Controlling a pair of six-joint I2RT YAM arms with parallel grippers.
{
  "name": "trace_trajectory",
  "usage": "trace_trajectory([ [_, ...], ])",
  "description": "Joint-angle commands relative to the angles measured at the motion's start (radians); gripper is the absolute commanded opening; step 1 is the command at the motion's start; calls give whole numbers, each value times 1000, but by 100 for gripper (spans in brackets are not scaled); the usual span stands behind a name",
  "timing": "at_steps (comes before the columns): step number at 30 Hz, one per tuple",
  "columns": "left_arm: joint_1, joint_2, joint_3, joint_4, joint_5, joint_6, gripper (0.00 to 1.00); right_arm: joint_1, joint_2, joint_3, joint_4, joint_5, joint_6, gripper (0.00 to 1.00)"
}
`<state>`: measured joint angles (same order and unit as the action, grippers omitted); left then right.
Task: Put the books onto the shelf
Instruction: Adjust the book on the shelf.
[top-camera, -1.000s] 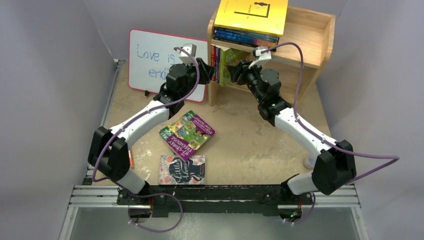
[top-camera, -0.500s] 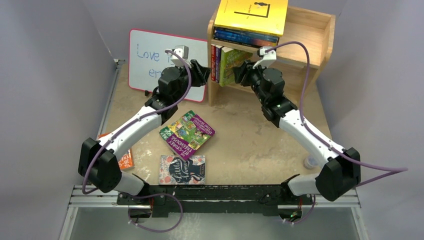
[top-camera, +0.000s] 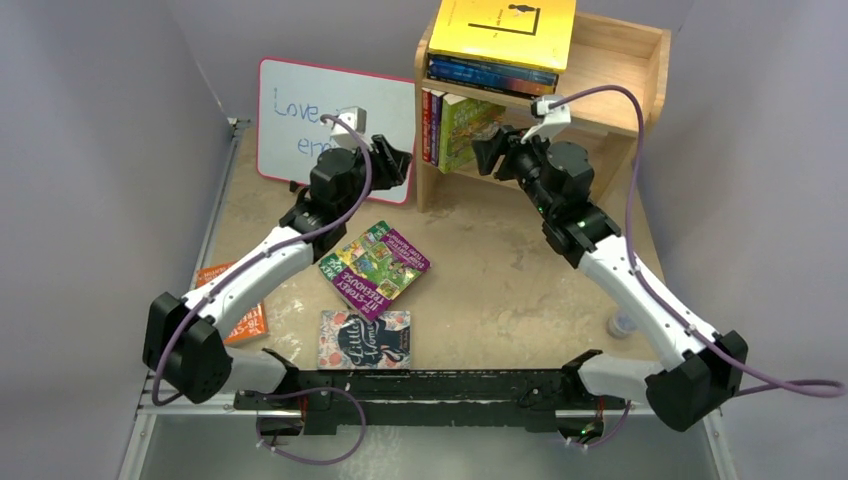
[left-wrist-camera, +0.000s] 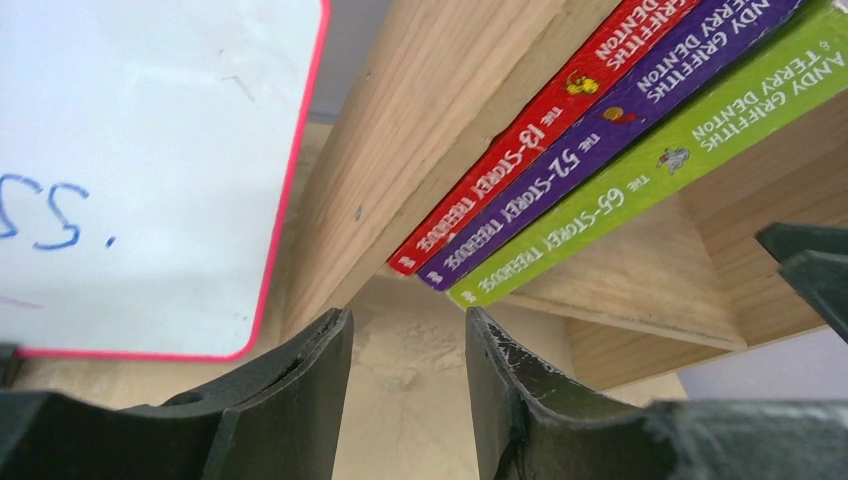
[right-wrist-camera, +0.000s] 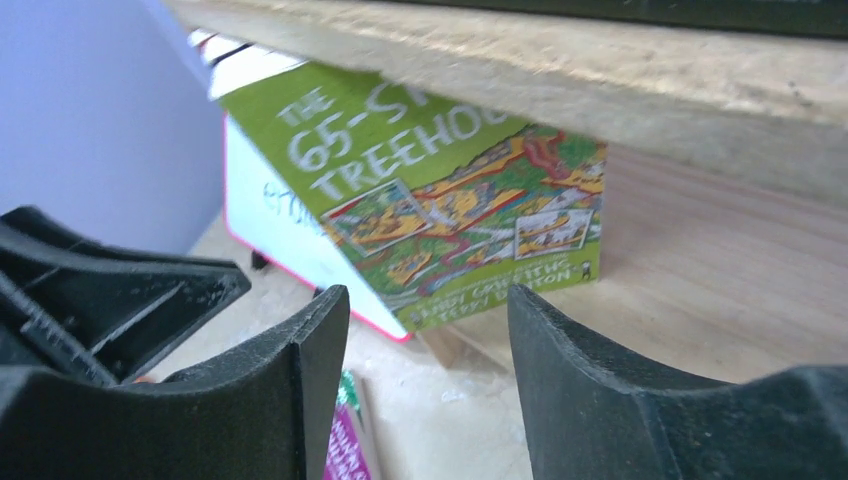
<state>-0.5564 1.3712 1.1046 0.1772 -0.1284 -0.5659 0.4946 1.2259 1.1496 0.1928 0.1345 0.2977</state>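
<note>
The wooden shelf (top-camera: 625, 75) stands at the back right. A yellow book (top-camera: 505, 30) lies on dark blue ones (top-camera: 490, 72) on its upper tier. Red (left-wrist-camera: 540, 130), purple (left-wrist-camera: 610, 140) and green (left-wrist-camera: 660, 165) books stand on the lower tier. My left gripper (top-camera: 395, 160) (left-wrist-camera: 408, 330) is open and empty, just left of the shelf. My right gripper (top-camera: 490, 150) (right-wrist-camera: 428, 300) is open and empty too, facing the green book's cover (right-wrist-camera: 430, 200). On the table lie a purple-green book (top-camera: 375, 268), the floral Little Women (top-camera: 365, 338) and an orange book (top-camera: 240, 320).
The pink-edged whiteboard (top-camera: 300, 120) leans behind my left gripper, close to the shelf's left panel. A small pale object (top-camera: 622, 323) sits on the table by the right arm. Grey walls close in on both sides.
Both grippers have moved slightly apart by the shelf's lower tier. The green book stays standing beside the purple one. The left arm's elbow swung outward, uncovering the orange book.
</note>
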Motion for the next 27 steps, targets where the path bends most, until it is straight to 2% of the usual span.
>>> trace_trajectory([
  [1, 8, -112, -58, -78, -66, -58, 46, -3, -102, -15, -112, -121, 7, 63],
  [4, 7, -161, -121, -156, -94, -93, 48, -2, -165, -72, -216, -128, 57, 65],
  [10, 7, -207, -178, -304, -109, -137, 52, -3, -304, -198, -428, 14, 196, 72],
  [16, 7, -204, -215, -269, -67, -157, 52, -3, -401, -293, -553, 142, 309, 75],
  [22, 7, -183, -238, -250, -49, -178, 52, -23, -487, -429, -537, 249, 390, 74],
  [26, 7, -159, -237, -256, -26, -183, 52, -272, -453, -501, -402, -3, 374, 71],
  [27, 7, -156, -237, -255, -19, -183, 52, -305, -449, -517, -372, -24, 373, 71],
])
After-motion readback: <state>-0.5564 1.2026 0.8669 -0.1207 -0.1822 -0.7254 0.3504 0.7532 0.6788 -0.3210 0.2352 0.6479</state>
